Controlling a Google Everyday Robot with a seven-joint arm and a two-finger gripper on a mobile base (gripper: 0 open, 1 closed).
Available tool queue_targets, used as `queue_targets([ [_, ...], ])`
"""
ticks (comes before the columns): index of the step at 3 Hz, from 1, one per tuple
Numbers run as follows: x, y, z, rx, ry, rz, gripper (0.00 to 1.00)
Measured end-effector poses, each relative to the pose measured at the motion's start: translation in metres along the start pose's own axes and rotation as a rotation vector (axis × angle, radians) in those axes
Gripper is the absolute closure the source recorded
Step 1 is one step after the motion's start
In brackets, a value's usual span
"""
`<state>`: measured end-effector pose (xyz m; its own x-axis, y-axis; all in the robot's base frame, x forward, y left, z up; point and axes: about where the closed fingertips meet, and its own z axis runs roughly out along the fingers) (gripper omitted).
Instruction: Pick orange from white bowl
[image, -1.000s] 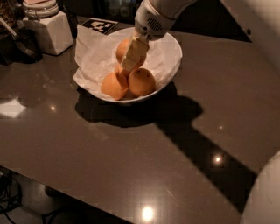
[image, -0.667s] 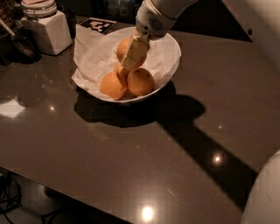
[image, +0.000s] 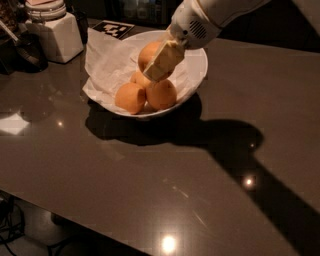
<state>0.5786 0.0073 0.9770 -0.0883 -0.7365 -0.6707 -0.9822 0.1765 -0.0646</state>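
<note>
The white bowl (image: 196, 70) stands on the dark table at the back centre, lined with crumpled white paper (image: 107, 62). My gripper (image: 161, 64) reaches down into it from the upper right and is shut on the orange (image: 146, 53), which sits above the others at the bowl's middle. Its pale fingers (image: 165, 59) cover the orange's right side. Two smaller oranges (image: 130, 97) (image: 161, 94) lie at the bowl's front. Part of another orange (image: 139, 79) shows just under the gripper.
A white square-based jar (image: 55, 35) stands at the back left beside a dark object (image: 27, 50). A black-and-white marker tag (image: 114, 28) lies behind the bowl. The dark table (image: 165, 175) stretches toward the front, its near edge running across the lower left.
My gripper and the orange in it have shifted slightly up and to the right. The other oranges and the bowl have not moved.
</note>
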Motion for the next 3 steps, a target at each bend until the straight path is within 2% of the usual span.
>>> queue_targets([
  [2, -0.004, 0.053, -0.038, 0.026, -0.092, 0.014, 1.00],
  [3, -0.006, 0.070, -0.038, 0.003, -0.127, 0.021, 1.00],
])
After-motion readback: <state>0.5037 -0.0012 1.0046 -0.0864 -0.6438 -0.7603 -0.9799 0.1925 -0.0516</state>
